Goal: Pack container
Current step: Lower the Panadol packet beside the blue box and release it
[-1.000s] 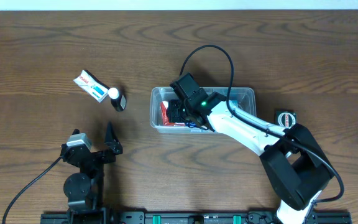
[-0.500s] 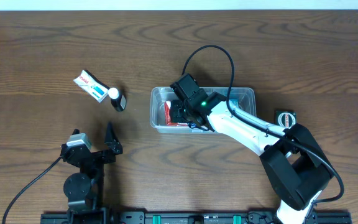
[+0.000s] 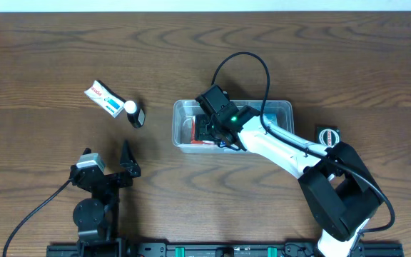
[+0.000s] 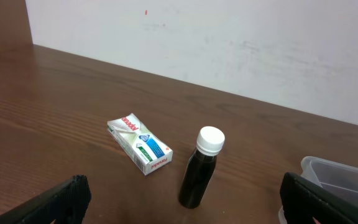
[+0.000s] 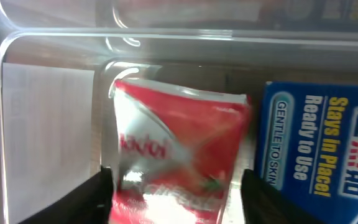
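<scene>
The clear plastic container sits at mid-table. My right gripper reaches down into its left end. In the right wrist view the right gripper is open, and a red packet lies blurred between its fingers; the right finger stands apart from it. A blue-and-white flat box lies in the container beside the packet. My left gripper rests open near the front left, holding nothing. In the left wrist view the left gripper faces a dark bottle.
A dark bottle with a white cap and a small white box lie on the table at the left. The white box is left of the bottle. A small square black object sits right of the container.
The right gripper's jaws have widened around the red packet, and the packet has sunk lower into the container. The left arm has not moved.
</scene>
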Motion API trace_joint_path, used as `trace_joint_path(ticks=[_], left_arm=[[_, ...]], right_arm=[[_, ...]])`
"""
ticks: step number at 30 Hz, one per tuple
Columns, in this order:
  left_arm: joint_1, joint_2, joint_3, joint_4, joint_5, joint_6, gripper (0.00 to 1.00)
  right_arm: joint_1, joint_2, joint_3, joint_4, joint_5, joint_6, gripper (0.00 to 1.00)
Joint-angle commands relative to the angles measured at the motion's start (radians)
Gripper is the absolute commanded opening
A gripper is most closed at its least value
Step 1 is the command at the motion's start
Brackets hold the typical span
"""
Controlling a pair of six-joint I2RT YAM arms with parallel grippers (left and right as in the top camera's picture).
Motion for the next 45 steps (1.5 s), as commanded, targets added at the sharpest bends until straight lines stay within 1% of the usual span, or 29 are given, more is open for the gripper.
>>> trace_joint_path(ticks=[1, 11, 16, 17, 22, 30, 41, 45], left_arm=[[0.005, -0.005, -0.015, -0.038, -0.004, 0.009, 0.98], [0.005, -0.005, -0.015, -0.038, -0.004, 0.009, 0.98], [0.005, -0.005, -0.015, -0.038, -0.004, 0.009, 0.98], [0.005, -0.005, -0.015, -0.038, -0.004, 0.009, 0.98], [0.005, -0.005, -0.015, -0.038, -0.004, 0.009, 0.98], [0.005, -0.005, -0.015, -0.038, -0.004, 0.009, 0.98], [0.005, -0.005, -0.015, -0.038, -0.004, 0.009, 0.98], [0.005, -0.005, -0.015, -0.038, -0.004, 0.009, 0.98]], right_arm=[[0.007, 0.003, -0.005, -0.001, 0.018, 0.006, 0.66], [0.007, 0.003, -0.005, -0.001, 0.018, 0.006, 0.67], [0.007, 0.003, -0.005, 0.003, 0.018, 0.000, 0.75], [0.007, 0.003, -0.005, 0.007, 0.017, -0.006, 0.75], [0.007, 0.003, -0.005, 0.027, -0.008, -0.055, 0.75], [0.007, 0.003, -0.004, 0.028, -0.008, -0.058, 0.74], [0.008, 0.003, -0.003, 0.034, -0.016, -0.076, 0.68], [0.008, 0.003, -0.003, 0.034, -0.015, -0.077, 0.70]])
